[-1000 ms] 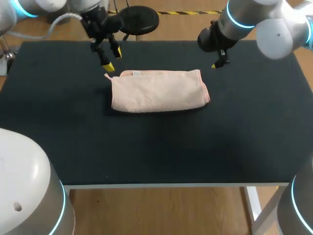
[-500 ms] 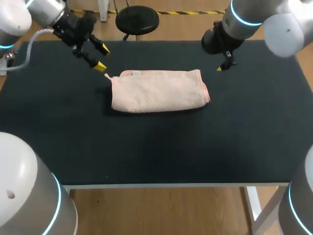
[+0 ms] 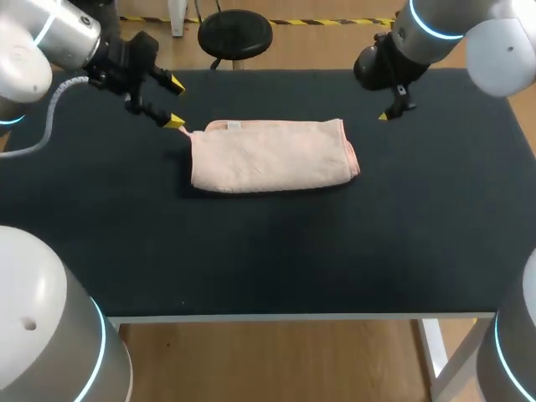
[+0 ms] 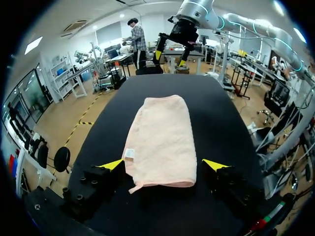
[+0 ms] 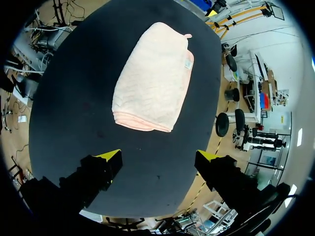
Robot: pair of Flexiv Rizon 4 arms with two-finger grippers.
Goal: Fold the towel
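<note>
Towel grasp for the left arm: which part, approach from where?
Probably the towel's short end nearest the left gripper. Come in low from that end, along the towel's length: it lies flat and folded, and in the left wrist view that edge lines up between the open fingers, so a pinch there should catch the layers.

Nothing legible from my end. The only label I can see is the small white sewn tag (image 3: 234, 126) on the folded pale pink terry towel (image 3: 270, 156), sitting on its far long edge near the left end. It shows in the head view and both wrist views, but any print on it is too small to read in all three.
</note>
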